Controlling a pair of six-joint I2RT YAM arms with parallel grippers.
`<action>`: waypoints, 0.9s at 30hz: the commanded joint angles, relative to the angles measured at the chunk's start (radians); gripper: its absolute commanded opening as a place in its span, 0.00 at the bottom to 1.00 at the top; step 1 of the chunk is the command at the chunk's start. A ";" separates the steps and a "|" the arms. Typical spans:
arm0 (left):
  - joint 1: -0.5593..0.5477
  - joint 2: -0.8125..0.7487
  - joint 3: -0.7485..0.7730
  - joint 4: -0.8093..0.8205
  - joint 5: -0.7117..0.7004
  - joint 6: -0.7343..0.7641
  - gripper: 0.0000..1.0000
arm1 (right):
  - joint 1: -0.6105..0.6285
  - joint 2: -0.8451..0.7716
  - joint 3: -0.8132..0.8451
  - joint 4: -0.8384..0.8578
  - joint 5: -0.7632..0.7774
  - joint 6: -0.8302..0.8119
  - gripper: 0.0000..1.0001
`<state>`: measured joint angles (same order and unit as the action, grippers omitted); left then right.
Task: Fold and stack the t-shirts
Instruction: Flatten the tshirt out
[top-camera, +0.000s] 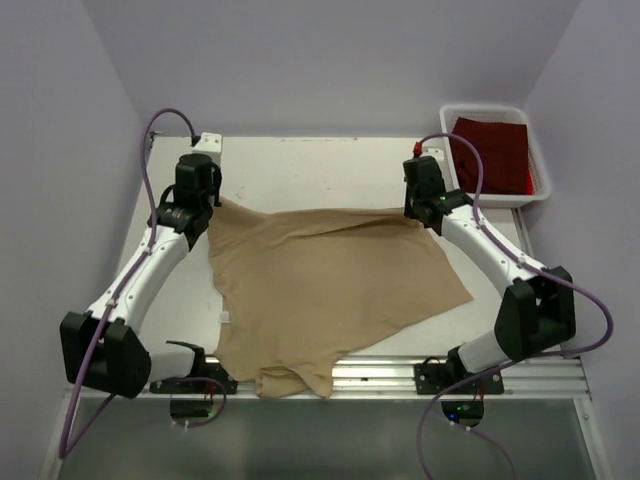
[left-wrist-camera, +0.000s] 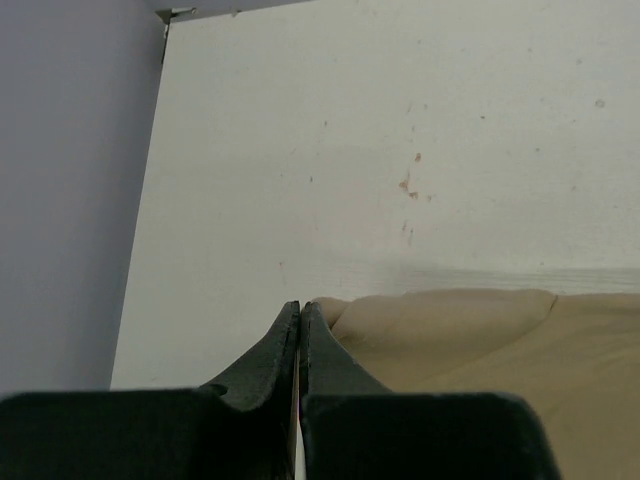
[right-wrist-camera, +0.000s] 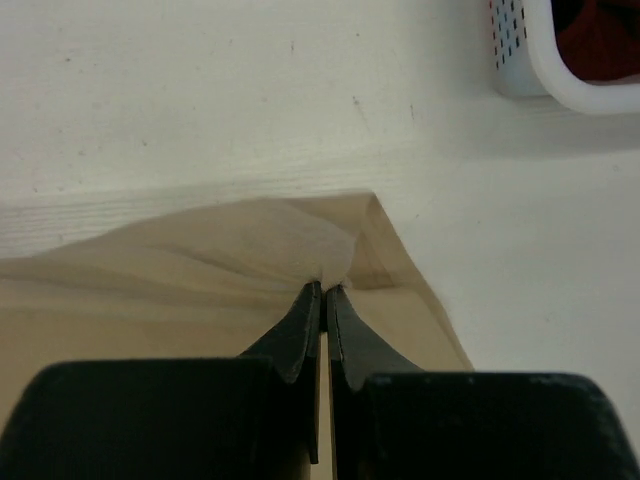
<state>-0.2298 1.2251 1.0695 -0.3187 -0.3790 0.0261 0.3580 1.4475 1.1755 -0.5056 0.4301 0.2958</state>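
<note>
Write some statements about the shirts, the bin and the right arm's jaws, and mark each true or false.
The tan t-shirt lies unfolded on the table. True.
The dark red t-shirt lies on the table too. False: it is in the white bin.
The right gripper has its jaws wide open. False: they are shut on the tan t-shirt.
The white bin stands at the far right corner. True.

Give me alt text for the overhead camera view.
A tan shirt lies spread on a white table, its far corners pinched in the shut left gripper and right gripper. A red shirt lies in a white bin at the far right.
</note>
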 joint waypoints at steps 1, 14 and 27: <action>0.032 0.091 0.075 0.145 -0.031 -0.017 0.00 | -0.019 0.088 0.073 0.099 0.061 0.035 0.00; 0.116 0.400 0.253 0.262 0.020 -0.032 0.00 | -0.116 0.502 0.513 0.107 0.087 0.080 0.00; 0.138 0.755 0.833 0.190 0.104 -0.127 1.00 | -0.139 0.704 0.947 0.103 0.272 0.049 0.99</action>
<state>-0.1001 2.0182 1.8587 -0.1444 -0.2806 -0.0669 0.2161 2.2993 2.1777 -0.4763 0.6453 0.3809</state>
